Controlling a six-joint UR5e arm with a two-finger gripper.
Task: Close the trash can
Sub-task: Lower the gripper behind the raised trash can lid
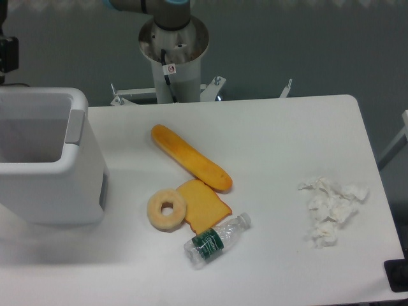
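Standing open at the worktop's (287,127) left edge, the trash can (48,159) shows its hollow mouth with no lid across it. The tool (5,54) sits at the frame's upper left corner, just above and behind the bin's rear rim; it's mostly cropped, so I cannot tell whether its fingers are apart.

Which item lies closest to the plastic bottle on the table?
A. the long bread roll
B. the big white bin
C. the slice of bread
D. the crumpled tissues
C: the slice of bread touches the plastic bottle at its lower edge, while the other things lie farther away.
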